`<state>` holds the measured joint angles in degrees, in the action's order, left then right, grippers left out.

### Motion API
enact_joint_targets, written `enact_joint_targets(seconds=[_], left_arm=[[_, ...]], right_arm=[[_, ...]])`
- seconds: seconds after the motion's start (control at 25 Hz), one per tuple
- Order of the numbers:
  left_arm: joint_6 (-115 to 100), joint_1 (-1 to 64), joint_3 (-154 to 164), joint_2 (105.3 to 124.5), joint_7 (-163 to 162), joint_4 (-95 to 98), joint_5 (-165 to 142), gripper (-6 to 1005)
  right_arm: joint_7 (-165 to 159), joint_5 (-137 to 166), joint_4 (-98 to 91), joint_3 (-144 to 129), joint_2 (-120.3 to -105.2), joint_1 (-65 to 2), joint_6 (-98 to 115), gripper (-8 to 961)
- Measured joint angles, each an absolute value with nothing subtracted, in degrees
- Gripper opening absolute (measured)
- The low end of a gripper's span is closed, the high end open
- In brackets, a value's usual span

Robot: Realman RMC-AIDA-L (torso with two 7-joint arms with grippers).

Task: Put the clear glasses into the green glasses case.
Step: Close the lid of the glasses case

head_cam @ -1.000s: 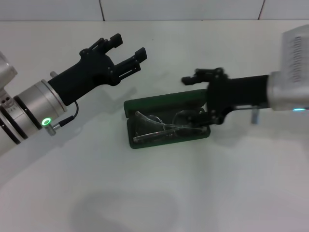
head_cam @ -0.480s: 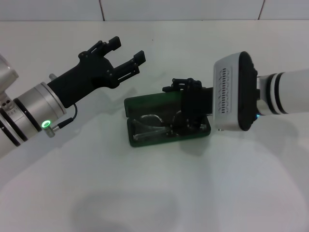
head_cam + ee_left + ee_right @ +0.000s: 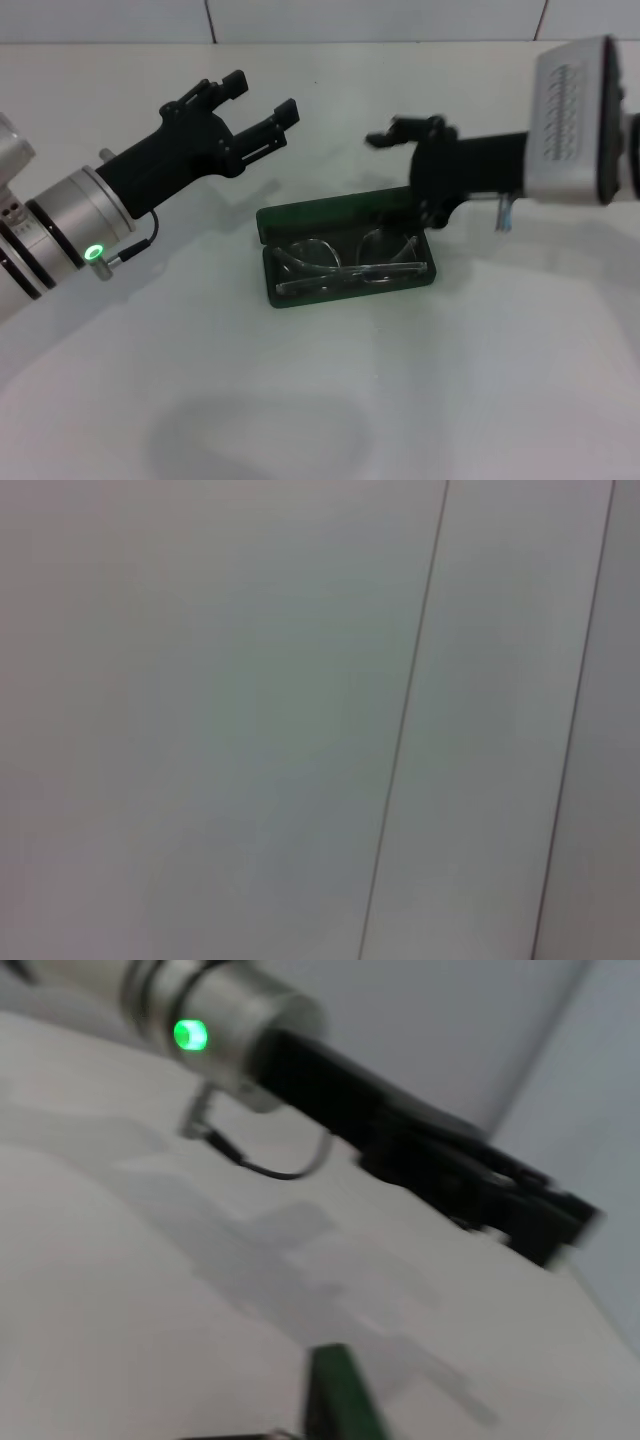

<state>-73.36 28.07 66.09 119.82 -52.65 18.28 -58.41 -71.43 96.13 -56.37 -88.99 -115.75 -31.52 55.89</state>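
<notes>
The green glasses case (image 3: 300, 292) lies open in the middle of the table, its lid (image 3: 335, 213) standing along the far side. The clear glasses (image 3: 350, 262) lie inside it, folded arms along the near side. My right gripper (image 3: 408, 172) hovers just above the case's far right corner, open and holding nothing, clear of the glasses. Up and to the left of the case, my left gripper (image 3: 262, 100) hangs open and empty. In the right wrist view I see a corner of the case (image 3: 338, 1392) and the left arm's gripper (image 3: 520, 1210) farther off.
The white table (image 3: 330, 400) stretches around the case, with a tiled wall (image 3: 300, 18) at the back. The left wrist view shows only that wall (image 3: 250, 720). The left arm's forearm with its green light (image 3: 95, 252) reaches in from the left.
My right gripper has lifted out of the case and drawn back to the right, leaving the glasses lying in it. The left arm has barely moved.
</notes>
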Motion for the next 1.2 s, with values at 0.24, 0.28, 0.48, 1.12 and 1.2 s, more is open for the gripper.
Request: enact_joint_targets(seconds=[0.24,0.28,0.48,1.12,1.2], left_arm=[[-71.72,28.23,66.18,119.79,-52.96,18.28,-57.98,858],[-70.12,28.67,66.33,119.79,-53.44,18.28,-58.11,858],[-61.81,33.00,67.31,119.75,-58.88,17.15,-63.29,858],[-59.55,38.65,71.42,119.87,-69.90,16.73,-77.87,858],[-60.83,38.51,71.76,119.86,-69.66,16.75,-78.08,858]], right_arm=[[-69.22,88.12,-53.90,-80.32,-115.95,-29.20,54.99,843],[-68.45,85.23,-52.26,-78.73,-115.94,-29.27,54.84,843],[-61.21,68.29,-42.32,-69.56,-115.98,-30.20,55.03,843],[-50.65,54.68,-32.75,-67.48,-115.87,-30.71,57.72,843],[-50.59,54.61,-32.69,-67.53,-115.89,-30.71,57.71,843]])
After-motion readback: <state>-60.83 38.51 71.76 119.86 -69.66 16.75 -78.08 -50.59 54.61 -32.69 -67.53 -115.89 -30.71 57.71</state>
